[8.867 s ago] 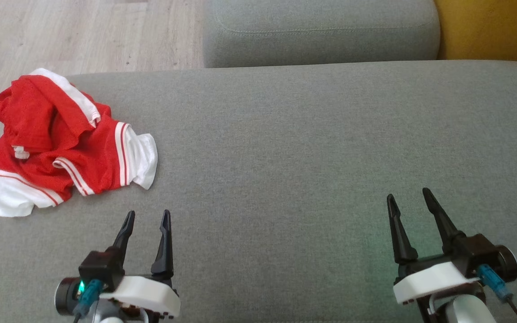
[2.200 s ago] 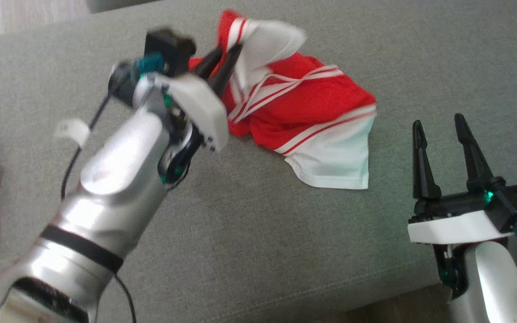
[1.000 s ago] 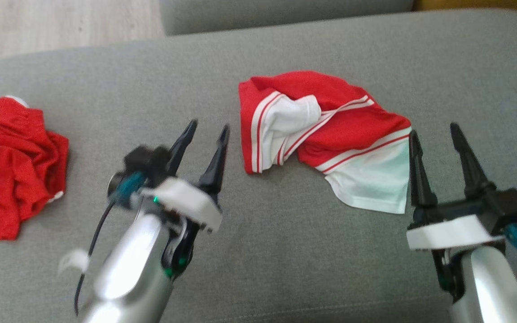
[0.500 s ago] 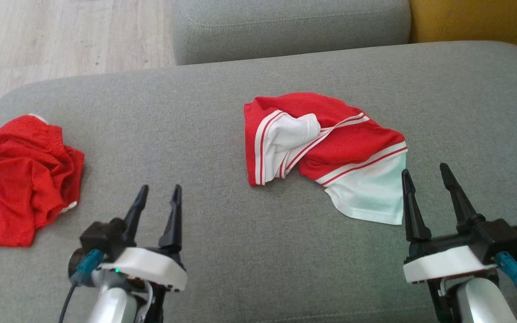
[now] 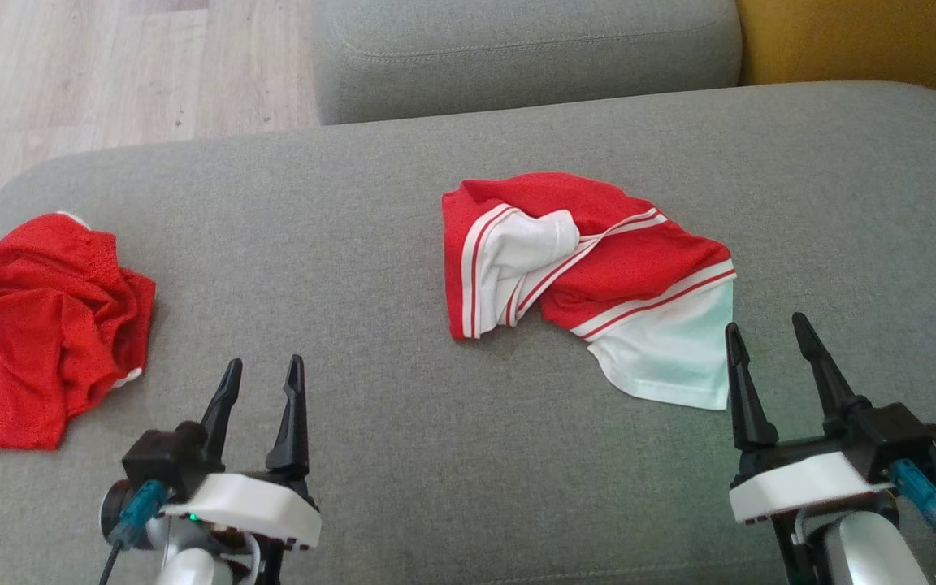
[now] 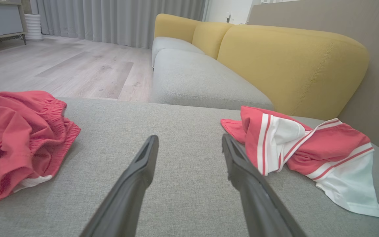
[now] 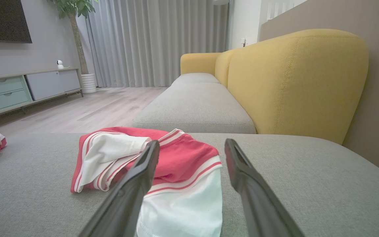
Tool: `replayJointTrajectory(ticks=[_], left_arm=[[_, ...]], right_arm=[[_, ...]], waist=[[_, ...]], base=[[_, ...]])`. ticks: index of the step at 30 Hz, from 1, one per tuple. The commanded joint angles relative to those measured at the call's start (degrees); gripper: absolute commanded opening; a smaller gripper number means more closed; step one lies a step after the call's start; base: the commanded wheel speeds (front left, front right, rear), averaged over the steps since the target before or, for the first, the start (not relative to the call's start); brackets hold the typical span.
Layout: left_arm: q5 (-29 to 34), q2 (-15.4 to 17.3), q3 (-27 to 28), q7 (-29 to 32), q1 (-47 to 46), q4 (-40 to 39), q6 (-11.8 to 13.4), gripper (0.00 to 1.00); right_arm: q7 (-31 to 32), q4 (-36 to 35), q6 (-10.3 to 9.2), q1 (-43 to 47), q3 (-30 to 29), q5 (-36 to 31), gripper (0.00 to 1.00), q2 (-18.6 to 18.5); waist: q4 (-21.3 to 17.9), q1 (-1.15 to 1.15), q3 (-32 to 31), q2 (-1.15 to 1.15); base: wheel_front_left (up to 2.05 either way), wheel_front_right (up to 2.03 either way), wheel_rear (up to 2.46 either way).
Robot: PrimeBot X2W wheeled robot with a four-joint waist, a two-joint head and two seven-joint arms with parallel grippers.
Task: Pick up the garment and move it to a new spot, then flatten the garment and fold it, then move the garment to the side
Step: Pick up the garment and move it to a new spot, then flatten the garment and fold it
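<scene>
Left fingers (image 5: 293, 414) pulled back, right fingers (image 5: 740, 382) waiting, both wide and empty. The crumpled red-and-white mesh garment (image 5: 630, 268) sits relocated, so I flatten next.

Garment (image 5: 598, 268): red, white panels, paired white stripes with red between. Second garment (image 5: 45, 333): plain red, white trim at edge. Seat cushion (image 5: 435, 455): heathered grey. Backrest (image 6: 291, 65): mustard yellow. Floor (image 5: 110, 73): pale wood grain. Curtains (image 7: 156, 42): grey.

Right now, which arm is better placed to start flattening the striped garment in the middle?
Probably the right. The right gripper is open, just beside the white hem of the striped garment; the left gripper, also open, sits farther off, nearer the crumpled red garment.
</scene>
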Motion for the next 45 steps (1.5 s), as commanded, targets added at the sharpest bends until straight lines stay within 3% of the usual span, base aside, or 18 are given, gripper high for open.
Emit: replayJointTrajectory(ticks=[1, 26, 33, 39, 45], left_arm=[[0.2, -0.1, 1.7, -0.7, -1.5, -2.2, 0.3, 1.00], [-0.3, -0.1, 1.0, -0.7, -1.1, -2.5, 1.3, 1.00], [-0.3, -0.1, 0.4, -0.7, -1.5, -2.6, 1.3, 1.00], [-0.3, -0.1, -0.2, -0.7, -2.5, -3.0, 1.4, 1.00], [-0.2, -0.1, -0.6, -0.7, -3.5, -3.5, 1.6, 1.00]], right_arm=[[-0.6, -1.3, 0.43, -1.2, 1.2, 0.2, 1.00, -0.2], [-0.6, -0.3, 0.43, -1.4, 1.1, 0.2, 1.00, -0.2], [-0.6, 1.0, 0.43, -5.1, -2.2, -4.7, 1.00, -0.2], [-0.6, 8.5, 0.43, -12.0, -6.6, -10.0, 1.00, -0.8], [1.6, 21.2, 0.43, -19.4, -7.0, -8.4, 1.00, -4.4]], waist=[[0.0, 0.00, 0.0, 0.00], [1.2, 0.00, 0.1, 0.00], [2.3, 0.00, 1.0, 0.00], [3.7, 0.00, 2.7, 0.00], [5.7, 0.00, 5.1, 0.00]], base=[[0.00, 0.00, 0.00], [0.00, 0.00, 0.00], [0.00, 0.00, 0.00], [0.00, 0.00, 0.00], [0.00, 0.00, 0.00]])
